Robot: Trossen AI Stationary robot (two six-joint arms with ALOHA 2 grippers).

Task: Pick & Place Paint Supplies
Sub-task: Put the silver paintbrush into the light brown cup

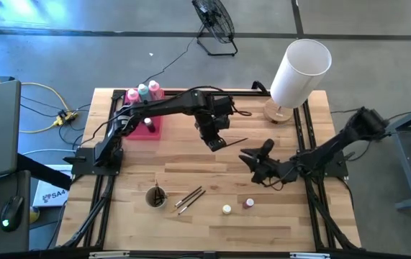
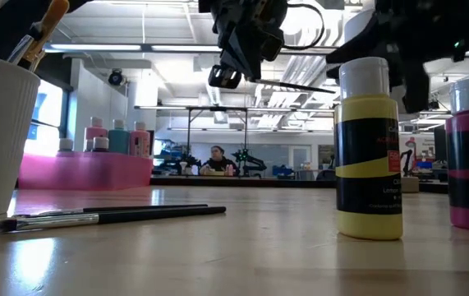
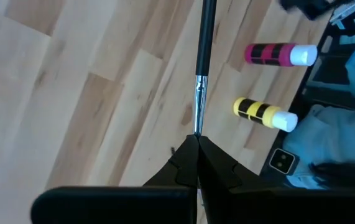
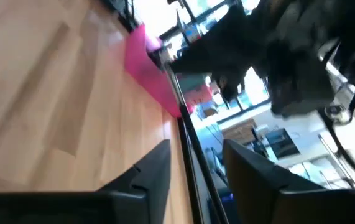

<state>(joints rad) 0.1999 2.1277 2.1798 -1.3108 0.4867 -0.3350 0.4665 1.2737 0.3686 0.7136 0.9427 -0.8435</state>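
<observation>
My left gripper (image 1: 216,143) hangs above the table's middle, shut on a thin dark-handled brush (image 1: 235,140). The brush sticks out toward the table's right. My right gripper (image 1: 257,152) is open at the brush's free end. In the right wrist view the dark handle (image 4: 185,146) runs between its two fingers; I cannot tell whether they touch it. Three squeeze bottles (image 1: 143,92) stand at the pink tray's (image 1: 152,130) far end. Two brushes (image 1: 189,199), a yellow pot (image 1: 227,209) and a pink pot (image 1: 249,203) rest on the table near its near edge. My left gripper pinches the brush between its two fingers at the metal ferrule end (image 3: 198,118); the tip is hidden between the fingers. The fingers come from above, pointing down. The brush is lifted clear and lies about level (image 2: 300,85), its handle pointing toward the table's right.
A white cup (image 1: 156,196) holding brushes stands near the near edge, left of the loose brushes. The big white lampshade (image 1: 300,72) on its wooden base stands at the far right corner. Bare wood lies between the tray and the cup.
</observation>
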